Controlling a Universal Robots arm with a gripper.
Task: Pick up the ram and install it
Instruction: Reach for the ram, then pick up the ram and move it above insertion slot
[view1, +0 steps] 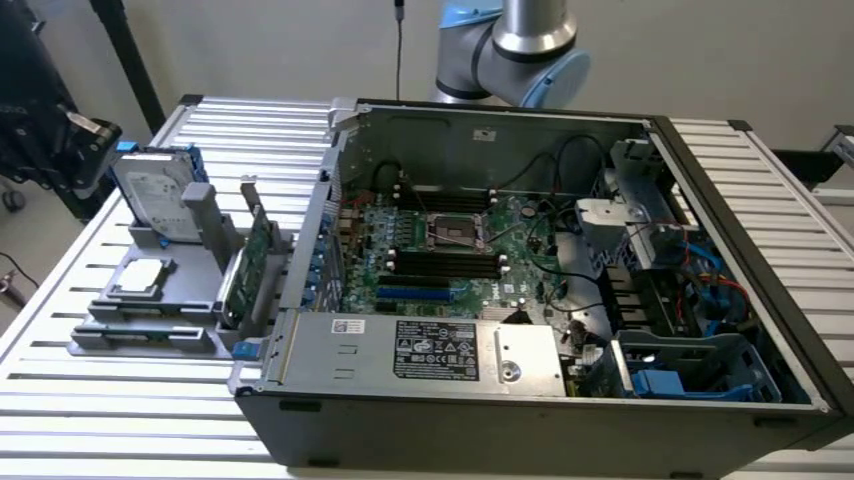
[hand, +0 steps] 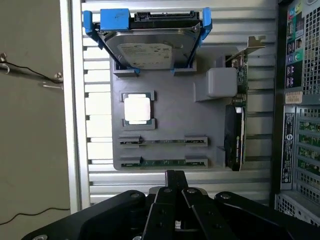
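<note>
Two ram sticks stand on edge in the slots of a grey holder tray (hand: 170, 115). One ram stick (hand: 164, 142) lies beside the other (hand: 164, 162), which is nearer the tray's edge. In the exterior view the ram (view1: 144, 327) sits at the near end of the tray, left of the open computer case. My gripper (hand: 175, 176) hovers well above the tray with its black fingers pressed together and nothing between them. Its tips point close to the outer ram stick. The motherboard's black slots (view1: 447, 262) lie inside the case.
The tray also holds a silver hard drive (hand: 150, 50) in blue brackets, a CPU chip (hand: 137, 108) and an upright green expansion card (hand: 236, 135). The case (view1: 534, 300) covers part of the slatted metal table (view1: 120, 420); its power supply (view1: 427, 350) is on the near side and cables crowd the right and far sides. The arm's base (view1: 514, 50) stands behind.
</note>
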